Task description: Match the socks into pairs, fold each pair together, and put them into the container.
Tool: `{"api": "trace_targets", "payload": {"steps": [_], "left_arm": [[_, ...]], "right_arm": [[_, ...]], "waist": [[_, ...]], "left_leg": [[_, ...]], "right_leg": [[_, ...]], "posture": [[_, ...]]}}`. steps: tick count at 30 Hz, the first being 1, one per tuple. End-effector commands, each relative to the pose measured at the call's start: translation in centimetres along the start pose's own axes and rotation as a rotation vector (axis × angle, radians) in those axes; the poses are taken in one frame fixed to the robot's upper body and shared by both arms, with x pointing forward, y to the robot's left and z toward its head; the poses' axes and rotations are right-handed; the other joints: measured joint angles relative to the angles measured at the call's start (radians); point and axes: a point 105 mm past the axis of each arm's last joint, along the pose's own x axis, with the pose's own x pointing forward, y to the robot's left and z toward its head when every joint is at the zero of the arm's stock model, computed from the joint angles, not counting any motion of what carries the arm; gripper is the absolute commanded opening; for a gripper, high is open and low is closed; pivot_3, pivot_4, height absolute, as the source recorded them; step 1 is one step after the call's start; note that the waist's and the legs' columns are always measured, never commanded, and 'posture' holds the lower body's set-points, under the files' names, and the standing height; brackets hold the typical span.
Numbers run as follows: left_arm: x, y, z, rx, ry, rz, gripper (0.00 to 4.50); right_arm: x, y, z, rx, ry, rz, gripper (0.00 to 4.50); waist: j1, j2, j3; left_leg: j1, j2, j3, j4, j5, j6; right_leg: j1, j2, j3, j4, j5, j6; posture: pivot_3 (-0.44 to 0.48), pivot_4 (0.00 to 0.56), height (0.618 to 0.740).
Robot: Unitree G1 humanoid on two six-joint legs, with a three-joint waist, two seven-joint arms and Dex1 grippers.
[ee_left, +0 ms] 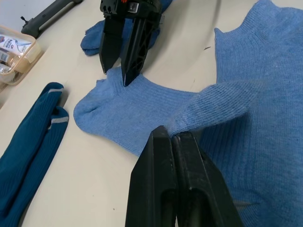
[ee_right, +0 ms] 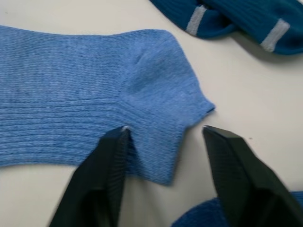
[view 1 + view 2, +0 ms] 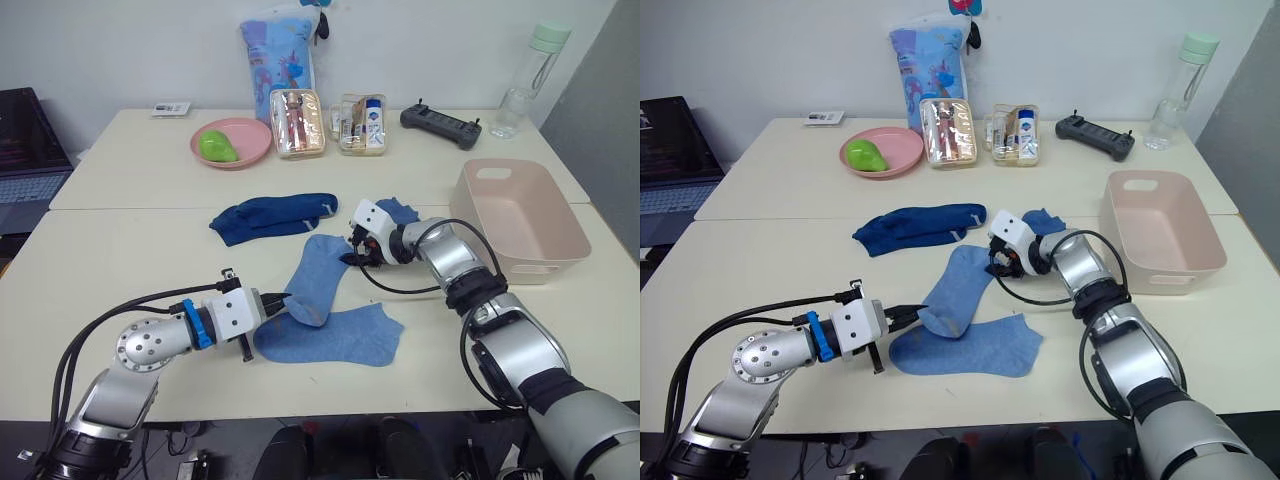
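Your left gripper point(image 3: 272, 308) has its fingers pinched together on one end of the upper medium-blue sock point(image 3: 318, 277), lifting that edge off the lower sock point(image 3: 335, 335) lying flat beneath it; your right gripper point(image 2: 163, 158) sits at the far end of that same upper sock with its fingers apart, one pad pressing the fabric, the other just off its edge; the navy socks point(image 3: 272, 215) lie just beyond; the tub point(image 3: 517, 215) waits near your right arm.
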Motion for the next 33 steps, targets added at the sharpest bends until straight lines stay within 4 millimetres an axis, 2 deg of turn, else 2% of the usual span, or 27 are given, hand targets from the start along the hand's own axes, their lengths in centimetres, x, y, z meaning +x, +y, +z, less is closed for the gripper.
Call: {"api": "trace_targets", "payload": {"steps": [1,4,5,9,13,16,19,24,29,33], "left_arm": [[-0.4,0.6,0.8,0.034,-0.017,0.027,0.0],[-0.5,0.7,0.7,0.033,-0.014,0.028,0.0],[-0.5,0.7,0.7,0.033,-0.013,0.028,0.0],[-1.3,1.4,0.5,0.047,-0.013,0.057,0.0],[-2.3,2.1,0.7,0.08,-0.027,0.061,0.0],[-2.8,2.0,1.1,0.128,-0.05,-0.013,0.0],[-3.0,1.9,1.6,0.188,-0.08,-0.094,0.0],[-2.8,1.8,1.2,0.225,-0.095,-0.202,0.0],[-2.3,1.9,0.7,0.238,-0.097,-0.248,0.0],[-1.4,2.1,0.4,0.256,-0.095,-0.26,0.0]], "right_arm": [[-0.6,-0.4,1.9,0.017,-0.068,0.0,1.14],[-0.9,-0.6,1.9,0.02,-0.071,-0.003,0.06],[-1.0,-0.7,1.9,0.027,-0.074,-0.004,0.02],[-2.2,-0.6,2.5,0.087,-0.114,-0.007,0.02],[-4.5,0.8,3.1,0.149,-0.15,0.029,0.02],[-6.3,2.5,3.1,0.189,-0.163,0.046,0.02],[-7.8,4.8,2.6,0.219,-0.16,0.055,0.02],[-9.1,8.1,0.9,0.244,-0.118,0.023,0.02],[-9.7,9.1,-0.2,0.328,-0.089,-0.054,0.02],[-10.6,8.6,-1.4,0.409,-0.062,-0.176,0.02]], "waist": [[0.0,0.0,0.0],[0.001,0.0,0.0],[0.001,0.0,0.0],[0.001,0.0,0.0],[0.004,0.0,0.0],[0.004,0.0,0.0],[0.006,0.0,0.0],[0.004,0.0,0.0],[0.0,0.0,0.0],[0.002,0.0,0.0]], "left_leg": [[0.0,0.0,0.0,0.0,0.0,0.0],[0.0,0.0,0.0,0.0,0.0,0.0],[0.0,0.0,0.0,0.0,0.0,0.0],[0.0,0.0,0.0,0.0,0.0,0.0],[-0.001,0.0,-0.001,0.0,0.0,0.0],[-0.001,0.0,-0.001,0.0,0.0,0.0],[-0.001,0.0,-0.002,0.0,0.0,0.0],[-0.001,0.0,-0.002,0.001,0.0,0.0],[-0.001,0.0,-0.002,0.001,0.0,0.0],[-0.001,0.0,-0.002,0.001,0.0,0.0]], "right_leg": [[0.0,0.0,0.0,0.0,0.0,0.0],[0.0,0.0,0.0,0.0,0.0,0.0],[0.0,0.0,0.0,0.0,0.0,0.0],[0.0,0.0,0.0,0.0,0.0,0.0],[0.0,0.0,0.0,0.0,0.0,0.0],[0.0,0.0,0.0,-0.001,0.0,0.0],[0.0,0.0,-0.001,-0.001,0.0,0.0],[0.0,0.0,-0.002,0.0,0.0,0.0],[0.001,0.0,-0.001,0.0,0.0,0.0],[0.001,0.001,-0.001,0.0,0.0,0.0]], "posture": [[0.0,0.15,0.74],[0.0,0.15,0.74],[0.0,0.15,0.74],[0.0,0.15,0.74],[0.0,0.15,0.74],[0.0,0.15,0.74],[0.0,0.15,0.74],[0.0,0.15,0.74],[0.0,0.15,0.74],[0.0,0.15,0.74]]}}
